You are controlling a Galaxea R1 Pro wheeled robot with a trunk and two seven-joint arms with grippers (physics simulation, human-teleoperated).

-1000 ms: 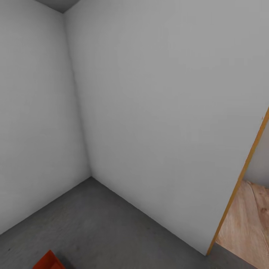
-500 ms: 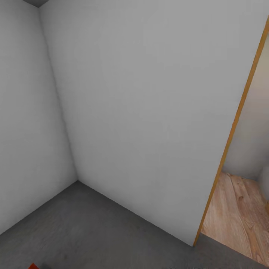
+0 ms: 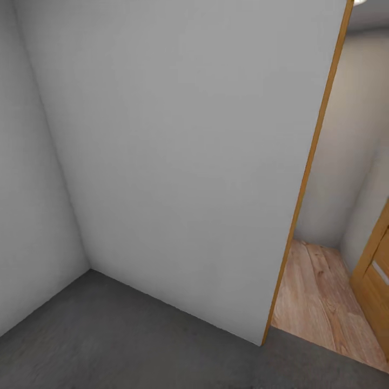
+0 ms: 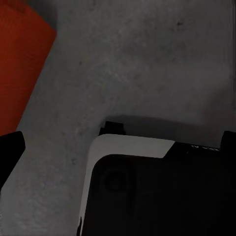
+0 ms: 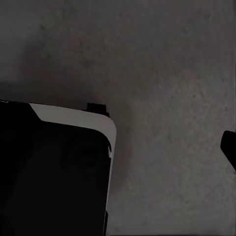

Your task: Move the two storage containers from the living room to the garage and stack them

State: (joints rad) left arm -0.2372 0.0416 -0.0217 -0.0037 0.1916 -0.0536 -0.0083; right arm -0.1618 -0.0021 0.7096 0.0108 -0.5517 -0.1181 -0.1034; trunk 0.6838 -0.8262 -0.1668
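Observation:
One orange-red storage container (image 4: pixel 20 59) shows as a corner in the left wrist view, lying on the garage's dark grey concrete floor (image 3: pixel 135 346). My left gripper (image 4: pixel 118 147) hangs open above the floor, its dark fingertips (image 4: pixel 10 152) at the two edges of that view, nothing between them and apart from the container. My right gripper (image 5: pixel 118 147) also points down at bare concrete, with one fingertip (image 5: pixel 229 146) at the view's edge and nothing held. The second container is out of view.
Pale grey walls (image 3: pixel 178 162) meet in a corner ahead on the left. On the right a wood-framed doorway (image 3: pixel 302 194) opens onto light wood plank flooring (image 3: pixel 324 302), with a wooden door (image 3: pixel 375 270) beyond. My black, white-edged base (image 4: pixel 157 191) sits under both wrists.
The head camera has swung to the right: the wall corner slid left, the doorway and plank floor came further into view, and the container's corner left the picture's lower left.

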